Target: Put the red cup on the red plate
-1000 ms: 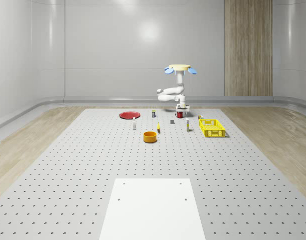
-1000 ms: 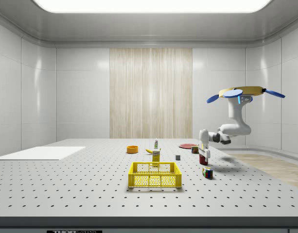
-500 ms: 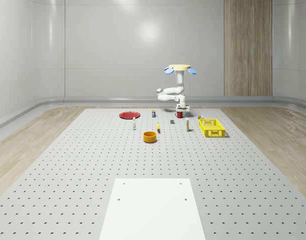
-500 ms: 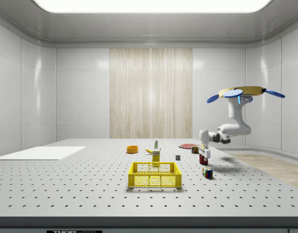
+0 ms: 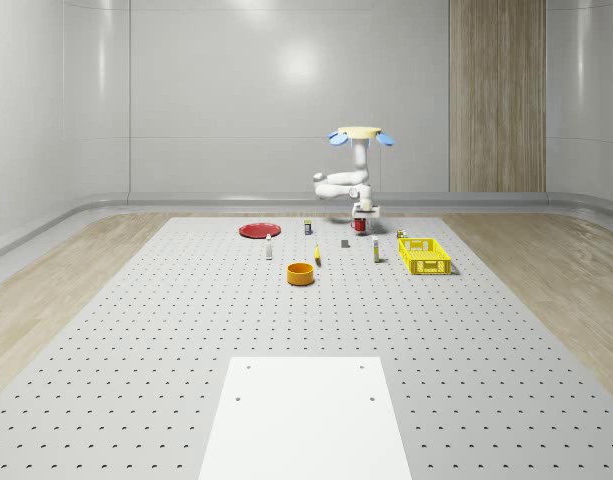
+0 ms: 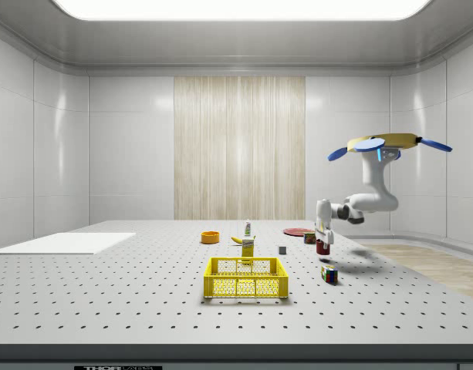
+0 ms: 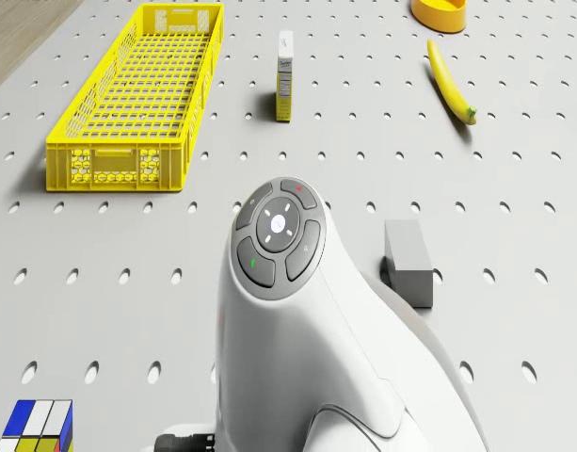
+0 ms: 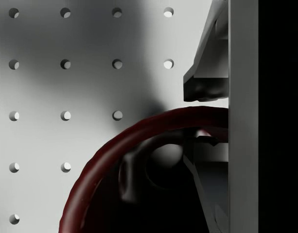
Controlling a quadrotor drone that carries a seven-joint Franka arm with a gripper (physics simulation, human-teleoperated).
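The drone (image 5: 361,134) is hovering above the far end of the perforated counter (image 5: 186,330), its arm bending down. The hand (image 6: 323,238) is gripping the red cup (image 6: 322,247), one finger (image 8: 207,82) outside the rim and the other inside, and the cup is hanging just clear of the counter. The red plate (image 5: 257,230) is lying well apart, toward the whole-scene view's left. A yellow crate (image 7: 137,104) and a grey block (image 7: 408,261) are sitting nearby.

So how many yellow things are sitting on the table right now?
3: a yellow crate at the whole-scene view's right, a banana between the crate and an orange-yellow bowl nearer the camera. Small boxes' colours are unclear.
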